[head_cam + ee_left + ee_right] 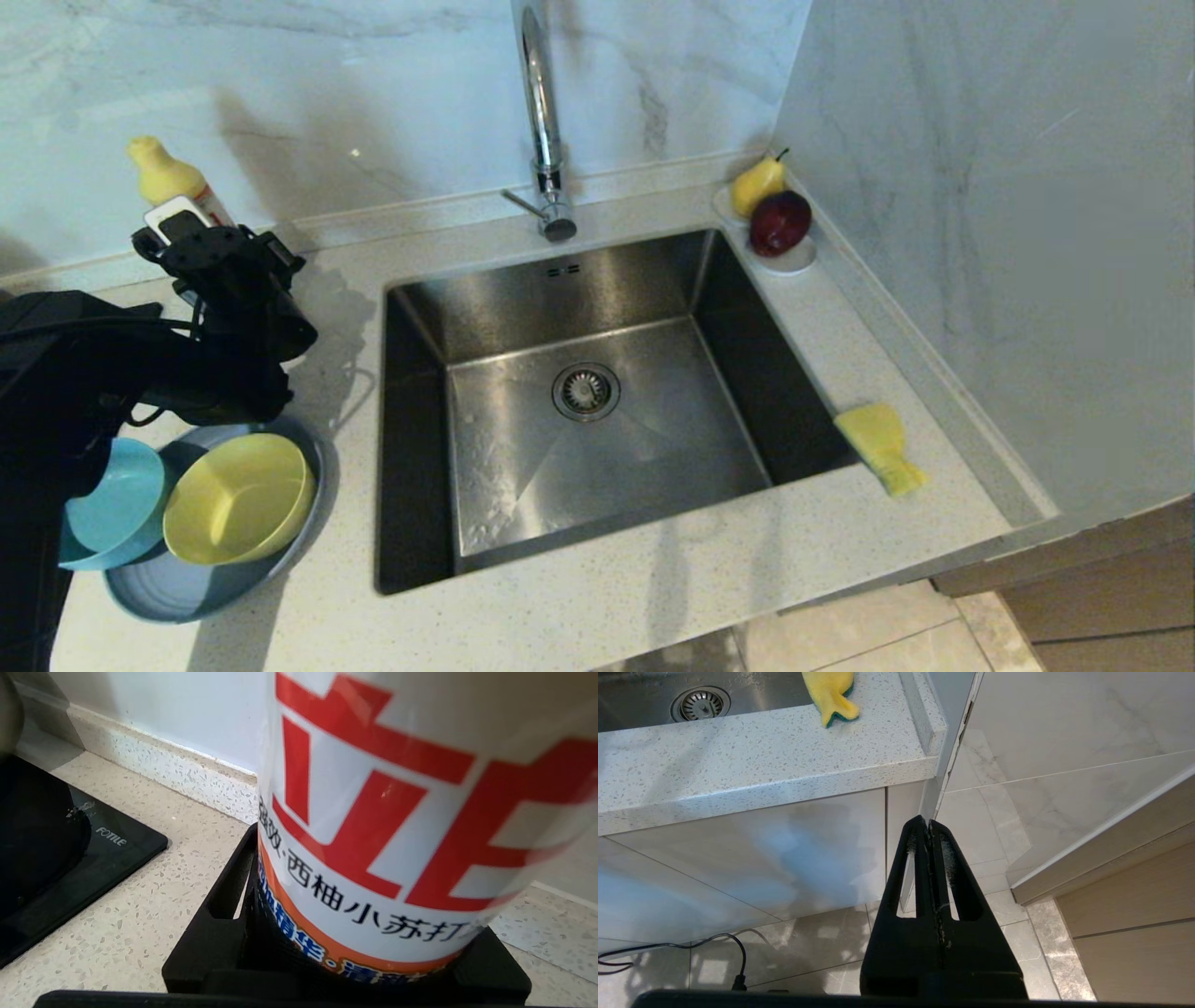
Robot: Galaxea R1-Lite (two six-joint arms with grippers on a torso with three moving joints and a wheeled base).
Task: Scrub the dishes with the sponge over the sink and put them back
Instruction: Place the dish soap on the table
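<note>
The dishes sit stacked at the counter's front left: a yellow bowl [238, 499] and a teal bowl [117, 504] rest on the grey-blue plate [187, 588]. Behind them, my left gripper [191, 238] [369, 914] is shut on a white detergent bottle [166, 177] [397, 812] with red lettering and a yellow top, standing near the back wall. The yellow sponge [880, 446] [830, 693] lies on the counter at the right of the steel sink [597, 392]. My right gripper [928, 823] hangs shut and empty just past the counter's edge, over the floor.
A chrome tap [541, 121] rises behind the sink. A white dish [794, 259] with a pear and a red apple sits in the back right corner. A wall panel [990, 233] bounds the counter's right side. A black hob [93, 858] lies left of the bottle.
</note>
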